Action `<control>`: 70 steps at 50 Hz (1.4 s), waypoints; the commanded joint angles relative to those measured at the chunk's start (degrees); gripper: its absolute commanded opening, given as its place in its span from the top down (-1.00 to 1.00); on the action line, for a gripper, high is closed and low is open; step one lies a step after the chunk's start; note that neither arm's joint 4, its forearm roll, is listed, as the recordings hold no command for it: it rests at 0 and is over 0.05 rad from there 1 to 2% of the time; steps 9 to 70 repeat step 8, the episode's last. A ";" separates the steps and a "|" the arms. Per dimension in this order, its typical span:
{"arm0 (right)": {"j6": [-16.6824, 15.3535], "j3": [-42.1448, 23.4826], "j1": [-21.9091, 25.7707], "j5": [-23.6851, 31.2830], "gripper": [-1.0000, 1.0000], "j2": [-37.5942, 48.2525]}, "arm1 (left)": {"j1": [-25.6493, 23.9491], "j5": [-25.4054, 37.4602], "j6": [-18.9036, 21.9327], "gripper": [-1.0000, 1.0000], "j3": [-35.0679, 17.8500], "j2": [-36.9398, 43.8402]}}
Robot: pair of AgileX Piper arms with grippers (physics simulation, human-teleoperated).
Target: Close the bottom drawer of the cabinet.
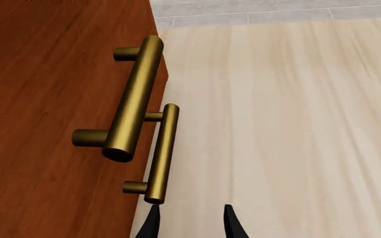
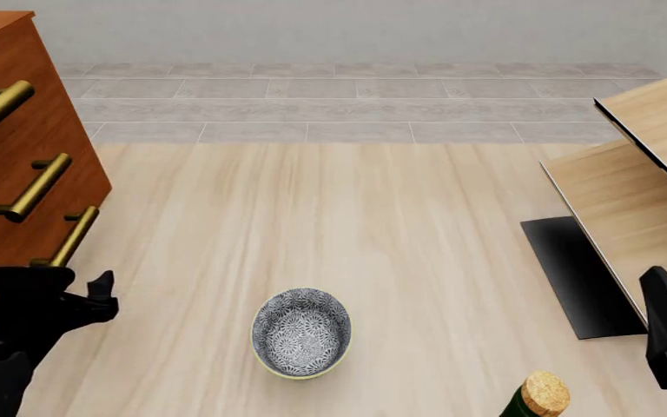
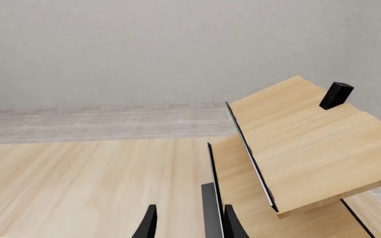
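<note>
The bottom drawer [image 2: 32,287] is at the far left of the front view, the lowest part of the cabinet [image 2: 27,113], which stands at the left edge of the desk [image 2: 403,243]. Its brass handle [image 2: 69,239] is the lowest of the three bars, and its long axis runs slanted, from near the left tool up and away along the cabinet front. From these pictures I cannot tell how far the drawer stands out; in the left wrist view the wooden front [image 1: 51,124] seems flat, with two handles, the nearer one [image 1: 135,99] and a farther one [image 1: 161,153].

The left tool [image 2: 84,300] is just below and beside the lowest handle in the front view, very near it, perhaps touching; I cannot tell. In the left wrist view only the two black fingertips [image 1: 152,225] show, apart from each other with nothing between them, so I judge this tool open. The cabinet front lies to one side of the fingers, not ahead of them.

The right tool [image 3: 189,223] is well apart, by the pale shelf furniture [image 2: 646,174]. Its tips also stand apart and hold nothing.

So the left arm is clearly the nearer one. I think the push must go sideways, toward the cabinet front.

A patterned bowl [image 2: 301,333] and a corked bottle [image 2: 538,395] stand nearer to me, out of the way.
</note>
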 commanded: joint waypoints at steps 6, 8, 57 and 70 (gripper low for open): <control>-0.16 0.12 0.37 -0.01 -1.00 0.16 | 0.75 0.62 1.64 -1.00 -3.51 1.35; -0.20 0.11 0.45 -0.03 -1.00 0.24 | 0.85 0.73 1.61 -1.00 -3.58 1.32; -0.20 0.11 0.45 -0.03 -1.00 0.24 | 0.85 0.73 1.61 -1.00 -3.58 1.32; -0.20 0.11 0.45 -0.03 -1.00 0.24 | 0.85 0.73 1.61 -1.00 -3.58 1.32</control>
